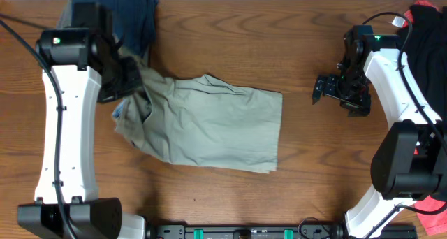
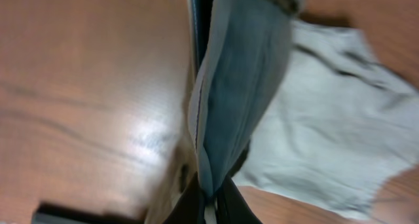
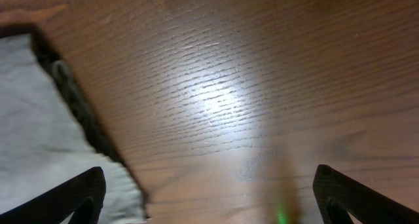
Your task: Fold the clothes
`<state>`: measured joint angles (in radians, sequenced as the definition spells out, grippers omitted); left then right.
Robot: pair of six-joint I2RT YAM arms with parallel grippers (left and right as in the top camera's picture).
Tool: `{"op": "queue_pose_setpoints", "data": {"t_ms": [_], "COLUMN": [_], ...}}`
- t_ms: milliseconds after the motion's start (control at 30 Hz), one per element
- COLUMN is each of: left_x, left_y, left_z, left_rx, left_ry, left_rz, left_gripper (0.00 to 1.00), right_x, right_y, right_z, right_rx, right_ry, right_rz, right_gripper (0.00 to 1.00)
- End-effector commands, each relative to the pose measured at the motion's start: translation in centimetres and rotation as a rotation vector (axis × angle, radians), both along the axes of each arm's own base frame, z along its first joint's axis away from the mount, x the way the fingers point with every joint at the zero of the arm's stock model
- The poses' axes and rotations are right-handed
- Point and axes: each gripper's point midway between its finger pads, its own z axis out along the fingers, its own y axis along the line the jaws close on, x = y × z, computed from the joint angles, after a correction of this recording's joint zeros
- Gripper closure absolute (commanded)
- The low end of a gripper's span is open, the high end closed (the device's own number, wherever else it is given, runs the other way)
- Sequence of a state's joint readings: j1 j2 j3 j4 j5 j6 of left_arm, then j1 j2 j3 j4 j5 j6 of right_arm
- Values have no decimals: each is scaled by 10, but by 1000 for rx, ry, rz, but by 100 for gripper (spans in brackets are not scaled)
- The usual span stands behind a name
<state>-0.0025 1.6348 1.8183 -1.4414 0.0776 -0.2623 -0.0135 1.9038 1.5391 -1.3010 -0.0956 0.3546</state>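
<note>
Khaki-beige woven cotton shorts (image 1: pixel 209 124) lie mostly flat across the middle of the brown wooden desk (image 1: pixel 314 176). The leg hems point right, and the waistband end is bunched and lifted at the left. There the left tool (image 1: pixel 129 78) pinches a ridge of waistband cloth, with pale lining showing. The right tool (image 3: pixel 209 207) hangs just beyond the hem, fingers spread wide and holding nothing.

To fold well, I judge the left should carry the waistband low and level toward the hem, edge taut, while the right pins a hem corner so the layers do not drag.

No bin or basket shows. A dark navy folded garment (image 1: pixel 122 15) and a black and coral-red garment (image 1: pixel 426 22) lie at the desk's edges.
</note>
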Motion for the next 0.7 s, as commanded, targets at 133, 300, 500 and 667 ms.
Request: {"op": "queue_pose_setpoints", "data": {"t_ms": [133, 300, 500, 667], "left_x": [4, 2, -4, -13], "left_y": [-61, -108, -155, -177], "left_z": [21, 17, 2, -31], "left_rx": [4, -23, -39, -51], "left_ry": [-79, -99, -99, -19], "left_rz": [-190, -262, -364, -418], "left_gripper": [94, 94, 94, 94], "right_x": [4, 4, 4, 4], "right_y": [-1, -1, -1, -1], "right_z": [3, 3, 3, 3], "right_rx": [-9, -9, -9, -9], "right_ry": [-16, -16, -16, -16], "right_rz": [13, 13, 13, 13], "right_gripper": [1, 1, 1, 1]}}
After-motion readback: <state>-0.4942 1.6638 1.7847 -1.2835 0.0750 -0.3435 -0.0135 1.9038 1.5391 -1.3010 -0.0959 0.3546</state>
